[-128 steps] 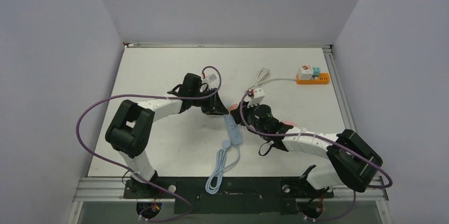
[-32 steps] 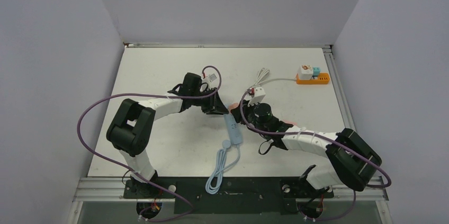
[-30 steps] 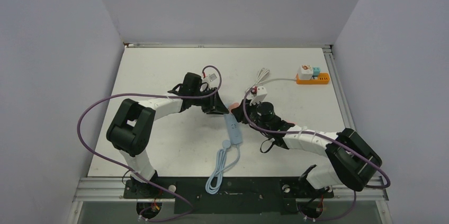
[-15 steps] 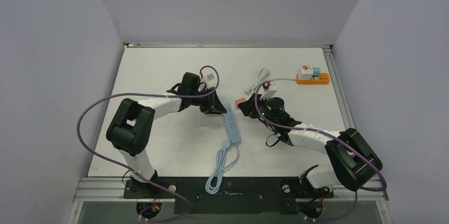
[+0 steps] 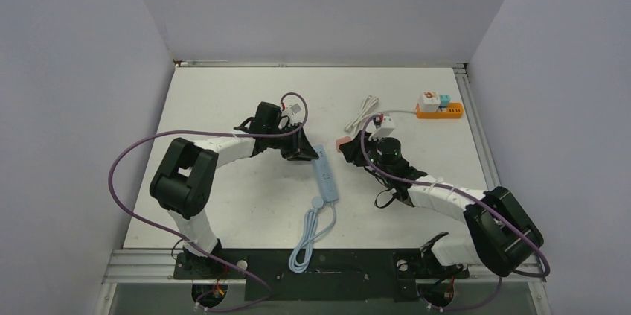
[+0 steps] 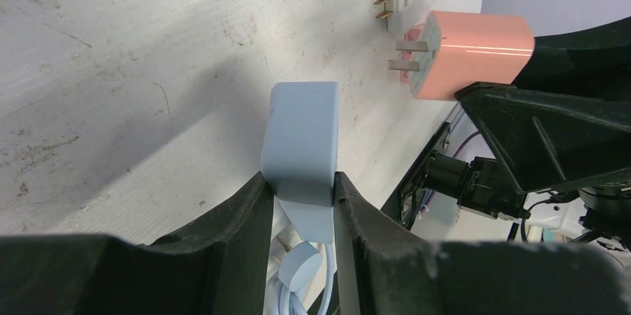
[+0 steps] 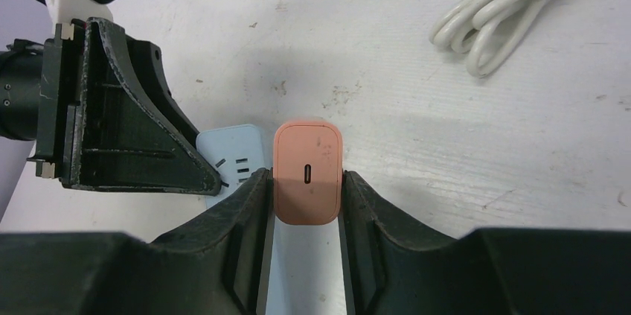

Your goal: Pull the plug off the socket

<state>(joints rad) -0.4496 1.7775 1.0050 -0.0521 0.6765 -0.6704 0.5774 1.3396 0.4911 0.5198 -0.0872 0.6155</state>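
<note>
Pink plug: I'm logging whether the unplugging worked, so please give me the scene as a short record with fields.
plug: pink square plastic plug, prongs bare, clear of the socket
socket: light blue plastic power strip, gripped end held up off the white table
left gripper: shut on the strip's end
right gripper: shut on the plug, apart from the strip
elsewhere: coiled white cable; orange power strip at the far right
task status: plug is out
</note>
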